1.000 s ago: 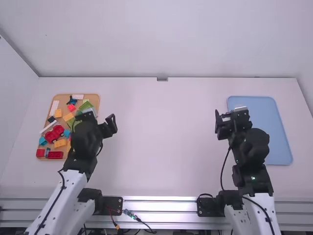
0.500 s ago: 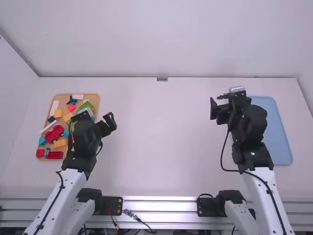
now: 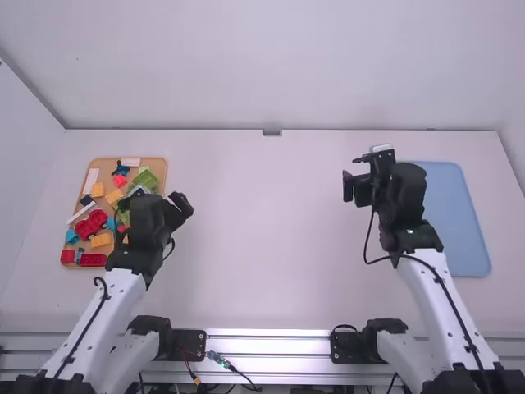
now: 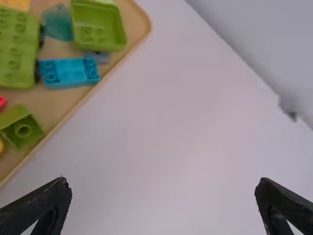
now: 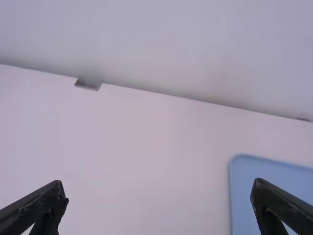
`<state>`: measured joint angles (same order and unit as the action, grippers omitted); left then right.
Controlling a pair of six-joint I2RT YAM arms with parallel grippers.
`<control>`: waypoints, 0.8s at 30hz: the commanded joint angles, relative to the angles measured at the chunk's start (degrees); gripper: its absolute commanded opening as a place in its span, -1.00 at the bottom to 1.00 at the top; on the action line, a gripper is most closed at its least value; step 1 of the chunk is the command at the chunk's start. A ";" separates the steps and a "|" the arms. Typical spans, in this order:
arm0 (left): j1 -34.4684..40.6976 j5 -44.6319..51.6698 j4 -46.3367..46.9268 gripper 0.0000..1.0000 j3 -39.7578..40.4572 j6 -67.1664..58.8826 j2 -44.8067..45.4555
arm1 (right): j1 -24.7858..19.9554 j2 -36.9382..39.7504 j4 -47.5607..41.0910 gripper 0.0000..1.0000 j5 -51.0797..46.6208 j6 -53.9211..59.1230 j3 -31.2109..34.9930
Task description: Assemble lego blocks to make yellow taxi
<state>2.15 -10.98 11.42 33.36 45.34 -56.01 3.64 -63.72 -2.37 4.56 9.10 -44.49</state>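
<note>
Left arm (image 3: pixel 142 256), lower left of frame; right arm (image 3: pixel 433 305), lower right. White links (image 3: pixel 116 297), black joints (image 3: pixel 402 193). Black cable (image 3: pixel 370 234) runs along each.

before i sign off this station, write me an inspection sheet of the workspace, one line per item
surface: white table, no spills seen
job's things: mixed colored blocks, such as a red wheeled piece and a green block, loose on the tan tray at left; blue tray at right; no assembled taxi seen
clutter: nothing seen
grippers: left gripper and right gripper both open, nothing held
cables: black cable on the left arm, another looping out beside the right arm; thin wires with a connector between the bases
surroundings: plain back wall, metal rails along the front
</note>
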 commanded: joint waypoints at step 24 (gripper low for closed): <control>-25.14 9.40 24.46 0.98 27.43 18.07 -34.77 | 0.17 -5.50 0.44 0.98 0.22 -2.91 -1.09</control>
<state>-22.13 -4.38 34.00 59.29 62.85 -87.55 3.64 -68.99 -2.15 4.54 7.03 -44.49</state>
